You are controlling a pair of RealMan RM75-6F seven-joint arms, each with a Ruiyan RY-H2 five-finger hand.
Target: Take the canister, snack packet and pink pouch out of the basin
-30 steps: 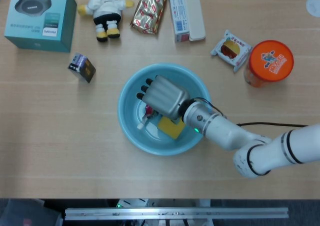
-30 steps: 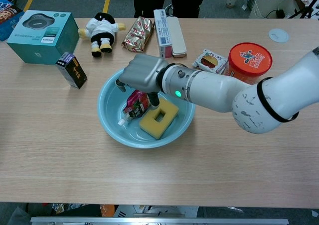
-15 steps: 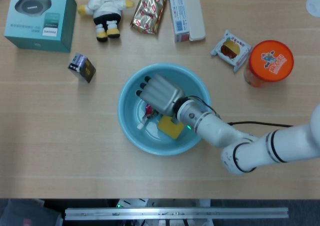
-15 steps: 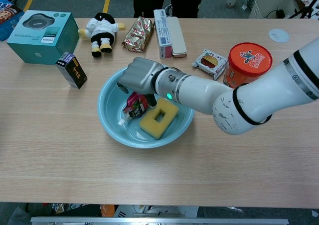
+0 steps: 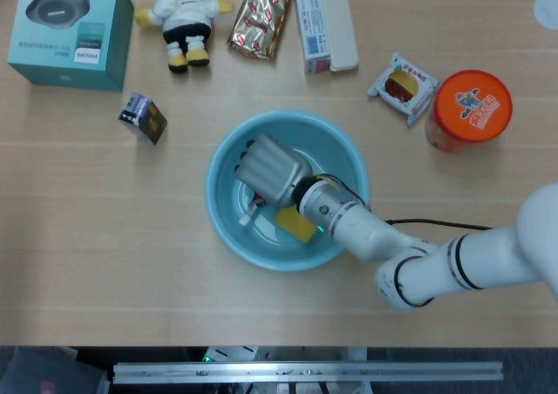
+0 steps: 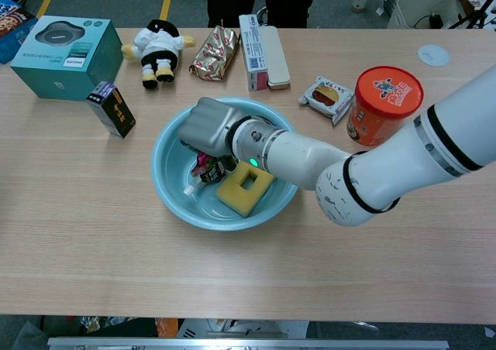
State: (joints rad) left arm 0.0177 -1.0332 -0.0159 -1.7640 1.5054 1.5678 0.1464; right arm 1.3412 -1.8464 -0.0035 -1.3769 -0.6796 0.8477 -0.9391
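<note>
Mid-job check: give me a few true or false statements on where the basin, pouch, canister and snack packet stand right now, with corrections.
1. The right hand is down inside the basin. True.
2. The pink pouch is already out on the table. False: it lies in the basin, under the hand.
3. The orange canister stands on the table to the right of the basin. True.
4. The snack packet lies inside the basin. False: it lies on the table beside the canister.
5. A yellow sponge sits in the basin next to the pouch. True.
6. The left hand holds the basin's rim. False: no left hand shows in either view.
</note>
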